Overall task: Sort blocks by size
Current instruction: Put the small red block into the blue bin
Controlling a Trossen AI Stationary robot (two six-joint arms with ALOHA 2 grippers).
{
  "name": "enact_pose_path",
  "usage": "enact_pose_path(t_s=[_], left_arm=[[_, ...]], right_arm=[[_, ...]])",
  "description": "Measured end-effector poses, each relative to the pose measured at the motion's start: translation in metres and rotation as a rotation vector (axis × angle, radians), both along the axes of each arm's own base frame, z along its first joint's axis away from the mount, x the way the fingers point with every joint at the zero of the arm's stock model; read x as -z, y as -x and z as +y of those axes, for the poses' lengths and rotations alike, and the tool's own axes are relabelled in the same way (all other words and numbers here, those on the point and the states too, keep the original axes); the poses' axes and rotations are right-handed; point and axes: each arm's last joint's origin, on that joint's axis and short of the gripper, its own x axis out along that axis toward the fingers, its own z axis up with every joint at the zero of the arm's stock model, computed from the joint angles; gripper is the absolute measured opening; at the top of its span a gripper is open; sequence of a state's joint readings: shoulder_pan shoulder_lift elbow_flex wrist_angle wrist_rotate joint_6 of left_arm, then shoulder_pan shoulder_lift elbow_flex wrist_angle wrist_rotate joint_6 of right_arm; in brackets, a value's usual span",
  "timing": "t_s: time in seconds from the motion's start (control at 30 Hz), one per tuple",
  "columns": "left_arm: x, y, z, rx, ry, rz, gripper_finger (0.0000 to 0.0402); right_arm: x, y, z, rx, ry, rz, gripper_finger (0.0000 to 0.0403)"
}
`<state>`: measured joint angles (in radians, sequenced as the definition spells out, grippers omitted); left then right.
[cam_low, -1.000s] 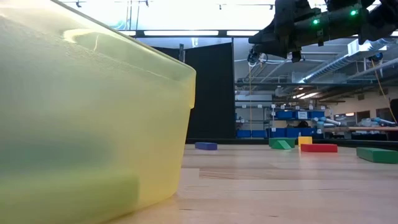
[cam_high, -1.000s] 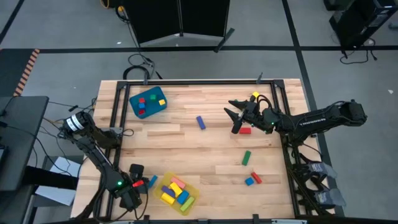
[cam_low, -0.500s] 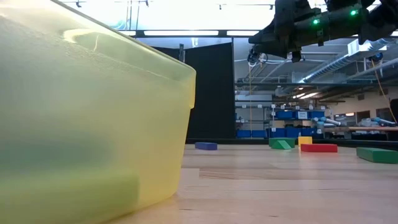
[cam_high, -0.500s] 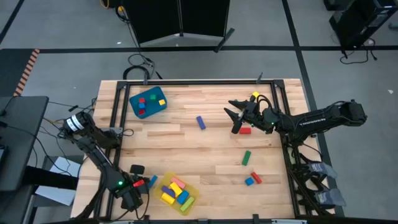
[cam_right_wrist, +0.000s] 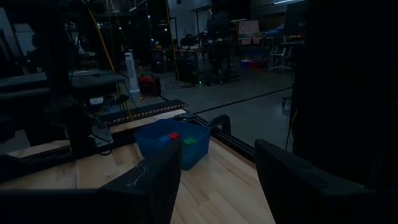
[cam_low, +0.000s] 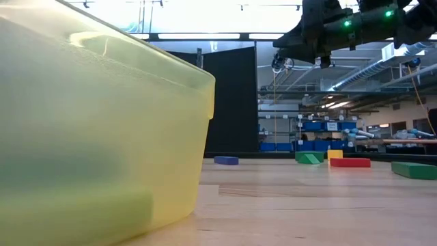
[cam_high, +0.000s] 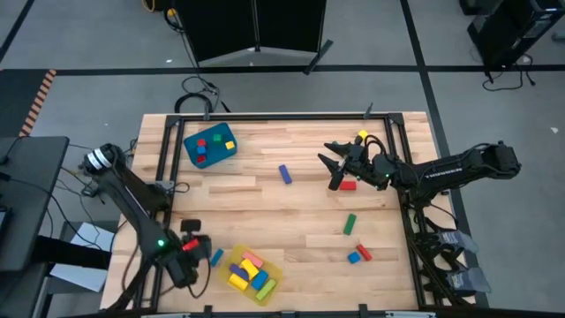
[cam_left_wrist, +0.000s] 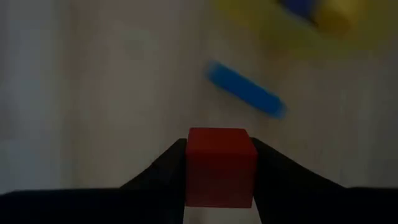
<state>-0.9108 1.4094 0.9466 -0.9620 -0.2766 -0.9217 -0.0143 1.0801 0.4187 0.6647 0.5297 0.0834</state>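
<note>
My left gripper (cam_high: 189,248) is shut on a small red cube (cam_left_wrist: 219,163) near the table's front left, beside the yellow tray (cam_high: 267,291). The tray holds several longer blocks. A blue bar (cam_high: 216,257) lies on the table between gripper and tray. My right gripper (cam_high: 334,170) is open and empty above the table's far right, next to a red bar (cam_high: 347,185). The blue bin (cam_high: 210,147) at the far left holds several small cubes. A blue block (cam_high: 284,173), a green bar (cam_high: 350,224), a yellow cube (cam_high: 363,135) and a blue-and-red pair (cam_high: 357,255) lie loose. My left gripper pinches the red cube by two opposite sides (cam_left_wrist: 191,163) between its two fingers, coming from above and pointing down. The cube's top face is level, and it appears to be held clear of the table.
In the low view the yellow tray's wall (cam_low: 102,137) fills the left half. Bare wood lies in the table's middle. Black frame rails run along the table's edges (cam_high: 163,150). The blue bin also shows in the right wrist view (cam_right_wrist: 174,146).
My left gripper has moved a little toward the table's far edge with the red cube, newly shut on it, and its arm has swung farther out. The blue bar and tray have stayed in place.
</note>
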Motion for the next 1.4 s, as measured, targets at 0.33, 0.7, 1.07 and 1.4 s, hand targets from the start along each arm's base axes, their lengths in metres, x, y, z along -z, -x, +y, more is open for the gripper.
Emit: enact_pose_path(t_s=[0.33, 0.7, 1.07, 1.4], left_arm=[[-0.046, -0.005, 0.087, -0.53, -0.265, -0.372, 0.0141], [-0.071, -0.003, 0.181, -0.909, -0.442, -0.407, 0.0141], [-0.068, -0.019, 0.26, -0.972, -0.38, -0.346, 0.0141], [-0.02, 0.001, 0.322, -1.135, -0.209, -0.311, 0.0141]], right_arm=[[0.0, 0.0, 0.0, 0.0, 0.0, -0.001, 0.0213], [-0.001, 0.0, 0.0, 0.0, 0.0, -0.011, 0.0213], [-0.003, -0.001, 0.002, -0.041, 0.001, -0.035, 0.0213], [-0.006, -0.001, 0.006, -0.062, 0.009, -0.054, 0.0213]])
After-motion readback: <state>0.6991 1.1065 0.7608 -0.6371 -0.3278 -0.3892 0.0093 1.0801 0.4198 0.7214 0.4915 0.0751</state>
